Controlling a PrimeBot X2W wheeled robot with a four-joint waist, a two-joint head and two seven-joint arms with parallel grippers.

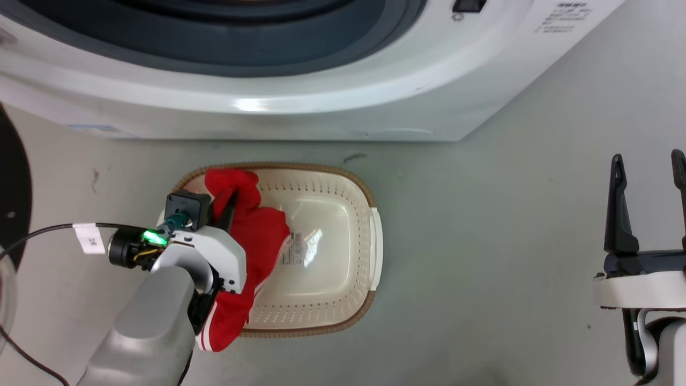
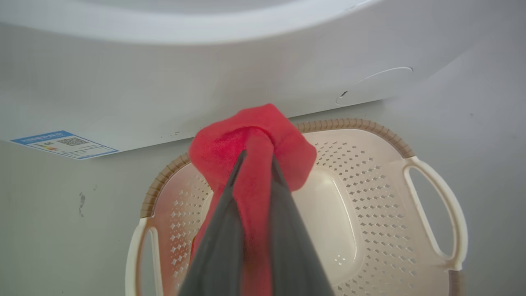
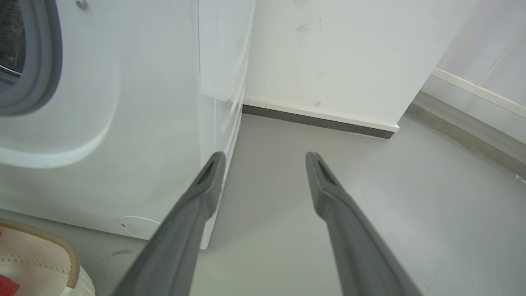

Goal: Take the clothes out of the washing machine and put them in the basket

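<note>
A red garment (image 1: 257, 236) of the clothes hangs from my left gripper (image 1: 228, 206), which is shut on it over the left end of the basket (image 1: 370, 203). In the left wrist view the red cloth (image 2: 254, 144) bunches around and between the dark fingers (image 2: 224, 218), above the cream basket (image 2: 370, 185). Its lower end, with white stripes (image 1: 214, 335), drapes over the basket's near rim. The washing machine (image 1: 321, 102) stands just behind the basket, its grey door ring (image 1: 236, 48) at the top. My right gripper (image 1: 648, 166) stands open at the far right, above bare floor; its fingers (image 3: 193, 205) are spread.
The black-rimmed door (image 1: 13, 187) hangs open at the far left. A black cable (image 1: 48, 230) with a white tag runs to my left wrist. A white wall with a dark skirting (image 3: 316, 119) stands right of the machine, with grey floor (image 1: 509, 241) between.
</note>
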